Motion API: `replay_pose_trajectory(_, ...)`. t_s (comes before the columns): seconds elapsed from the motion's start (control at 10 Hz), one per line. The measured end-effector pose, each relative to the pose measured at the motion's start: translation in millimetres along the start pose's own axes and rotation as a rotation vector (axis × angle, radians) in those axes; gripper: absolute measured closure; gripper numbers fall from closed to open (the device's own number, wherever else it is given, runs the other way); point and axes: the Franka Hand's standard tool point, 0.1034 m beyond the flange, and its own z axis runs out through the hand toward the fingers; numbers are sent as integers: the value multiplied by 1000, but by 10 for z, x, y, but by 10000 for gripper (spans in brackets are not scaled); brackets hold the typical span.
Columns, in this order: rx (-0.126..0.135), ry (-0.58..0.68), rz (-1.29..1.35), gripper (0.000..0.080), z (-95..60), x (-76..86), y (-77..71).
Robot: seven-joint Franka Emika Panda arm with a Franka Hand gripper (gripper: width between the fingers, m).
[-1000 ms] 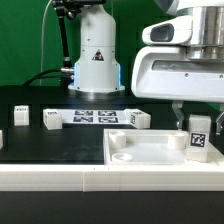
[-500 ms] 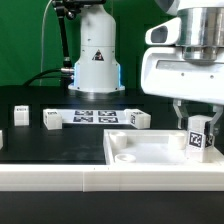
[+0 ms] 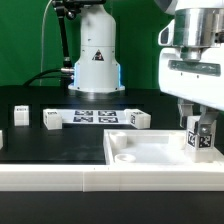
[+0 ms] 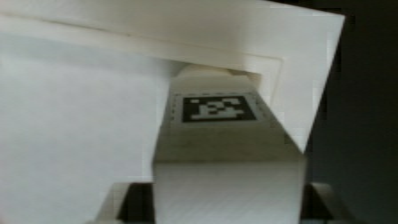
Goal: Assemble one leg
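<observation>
My gripper (image 3: 200,122) is shut on a leg (image 3: 201,140), a small white square post with a black-and-white tag. It holds the leg upright, slightly tilted, over the right end of the large flat white tabletop (image 3: 150,152). I cannot tell whether the leg's lower end touches the tabletop. In the wrist view the leg (image 4: 222,150) runs out from between the jaws, its tag (image 4: 219,108) facing the camera. The white tabletop (image 4: 71,110) lies beside and beyond it. My gripper (image 4: 226,208) grips the leg on both sides.
Three more legs (image 3: 22,116) (image 3: 51,120) (image 3: 138,119) lie on the black table around the marker board (image 3: 95,117). Another white part (image 3: 1,139) shows at the exterior view's left edge. The robot base (image 3: 95,55) stands behind.
The gripper has turned with the leg in it. The leg still sits in about the same place over the tabletop's end.
</observation>
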Motion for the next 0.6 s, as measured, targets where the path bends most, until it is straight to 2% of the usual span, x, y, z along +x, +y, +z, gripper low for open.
replay_pose_trajectory(0.2, -23, -6, 114, 508, -2, 17, -2)
replay_pose_trajectory(0.4, -23, -13, 180, 508, 0, 5, 1)
replay_pose_trajectory(0.5, -23, -14, 176, 431, 0, 0, 1)
replay_pose_trajectory(0.6, -23, -14, 152, 251, 0, 0, 0)
